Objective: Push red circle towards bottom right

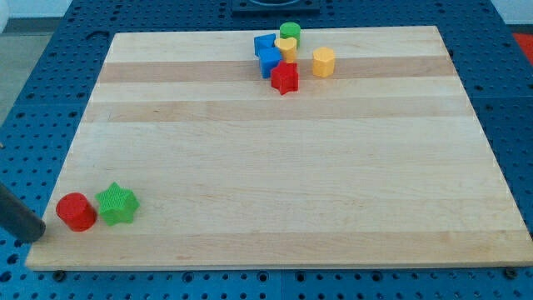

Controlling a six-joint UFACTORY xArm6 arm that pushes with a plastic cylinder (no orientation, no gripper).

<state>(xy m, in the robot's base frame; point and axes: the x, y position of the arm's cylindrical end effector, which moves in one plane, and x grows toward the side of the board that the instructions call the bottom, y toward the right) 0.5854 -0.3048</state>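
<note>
Two blocks sit apart from the rest, near the bench's (275, 167) corner at the view's bottom left: the red circle (76, 211) and, touching its side toward the view's right, the green star (117, 204). Taking the red circle as the landmark, my tip (40, 232) rests just beside it toward the view's left and slightly toward the view's bottom — close, though whether it touches the block I cannot tell. The dark rod runs from there up and off the view's left edge. It is a bare rod with no jaws, so the tool has no apart or together state to report.

Everything else lies well away from the red circle, far toward the view's top and right, in one loose cluster near the bench's far edge. Nearest to the circle in that group is the red star (285, 78). Just beyond it toward the view's top left are two blue blocks (267, 54), pressed together — their exact shapes are hard to make out. A yellow heart (286, 47) sits against them, with a green cylinder (290, 32) touching it on the far side. A yellow hexagon (323, 62) stands a little apart, on the cluster's side toward the view's right.
</note>
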